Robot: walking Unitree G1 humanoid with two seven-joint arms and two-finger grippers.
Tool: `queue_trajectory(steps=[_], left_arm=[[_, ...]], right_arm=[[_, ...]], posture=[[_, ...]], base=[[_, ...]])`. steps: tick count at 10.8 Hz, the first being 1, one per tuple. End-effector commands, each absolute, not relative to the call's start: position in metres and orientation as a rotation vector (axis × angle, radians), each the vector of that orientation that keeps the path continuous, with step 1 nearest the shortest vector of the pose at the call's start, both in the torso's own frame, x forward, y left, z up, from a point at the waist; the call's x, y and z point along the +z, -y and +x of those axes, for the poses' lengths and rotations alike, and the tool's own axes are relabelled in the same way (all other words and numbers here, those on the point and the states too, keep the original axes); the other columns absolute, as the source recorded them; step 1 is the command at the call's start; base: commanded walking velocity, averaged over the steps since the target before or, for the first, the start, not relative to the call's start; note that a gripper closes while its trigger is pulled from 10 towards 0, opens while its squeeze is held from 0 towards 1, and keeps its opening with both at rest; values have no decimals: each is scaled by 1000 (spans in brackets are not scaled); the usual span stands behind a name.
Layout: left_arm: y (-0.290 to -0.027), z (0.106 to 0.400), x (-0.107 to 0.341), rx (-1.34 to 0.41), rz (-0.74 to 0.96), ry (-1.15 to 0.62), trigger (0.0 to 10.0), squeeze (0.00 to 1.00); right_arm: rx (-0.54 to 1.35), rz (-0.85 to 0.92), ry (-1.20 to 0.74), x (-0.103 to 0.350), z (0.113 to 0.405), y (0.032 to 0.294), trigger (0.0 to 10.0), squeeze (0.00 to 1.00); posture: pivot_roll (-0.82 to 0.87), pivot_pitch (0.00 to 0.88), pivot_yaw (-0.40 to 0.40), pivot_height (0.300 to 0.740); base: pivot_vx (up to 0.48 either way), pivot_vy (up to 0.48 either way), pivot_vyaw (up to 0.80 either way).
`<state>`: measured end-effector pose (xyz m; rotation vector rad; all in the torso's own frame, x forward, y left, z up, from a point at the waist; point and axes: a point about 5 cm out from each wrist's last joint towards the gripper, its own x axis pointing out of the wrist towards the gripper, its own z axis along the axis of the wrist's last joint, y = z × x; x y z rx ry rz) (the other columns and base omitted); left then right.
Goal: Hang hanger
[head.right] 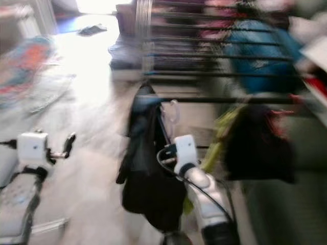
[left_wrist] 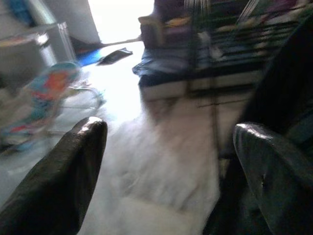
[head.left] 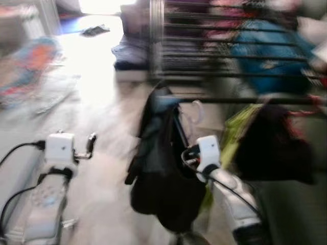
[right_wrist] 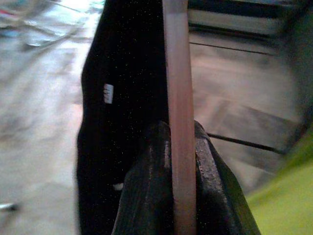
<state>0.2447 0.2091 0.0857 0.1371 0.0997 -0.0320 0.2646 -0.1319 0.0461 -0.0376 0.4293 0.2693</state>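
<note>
We have the hanger (right_wrist: 178, 122) pinched between the jaws of our right gripper (right_wrist: 180, 161): they are closed hard on its pinkish bar, which runs straight up through them. A dark garment (head.left: 161, 168) hangs from the hanger, draped down beside the gripper and below it, well clear of the floor. The hanger's pale hook (head.left: 196, 112) rises just above the gripper, close under the nearest rail of the drying rack (head.left: 230, 76).

We judge the hanger itself stiff and light, but the garment makes the load soft and bottom-heavy, so it will likely swing as we move. The bar is smooth and thin and may twist in a narrow pinch; holding it near the hook, as now, should keep the hook steady for the rail.

The rack stands just beyond the hanger, its dark rails already carrying clothes: a blue piece (head.left: 265, 51) on the upper rails, a black one (head.left: 271, 143) and a yellow-green one (head.left: 240, 127) on the near edge, beside the hanger. The heavy blur hides exactly how near the hook is to the rail.

Our left gripper (left_wrist: 171, 161) hovers well away from the rack, its jaws spread wide and holding nothing, over pale floor (head.left: 102, 153).
</note>
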Motion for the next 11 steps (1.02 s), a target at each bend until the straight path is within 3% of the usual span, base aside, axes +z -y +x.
queue_trajectory(steps=[1,5,9,11], left_arm=[[-217,244,88,-10,157,-101,10000,0],[-216,246,88,-6,132,-109,10000,0],[-215,250,90,-29,132,-102,10000,0],[-212,251,91,-42,143,-95,10000,0]], right_arm=[[250,-36,-317,66,275,129,10000,0],[229,-39,-308,67,279,129,10000,0],[232,-27,-332,63,279,127,10000,0],[229,-24,-331,63,279,127,10000,0]], posture=[[-34,0,-34,740],[-32,0,-36,740],[-32,0,-36,740],[-32,0,-35,740]], base=[[0,0,0],[0,0,0],[0,480,-497],[0,142,0]])
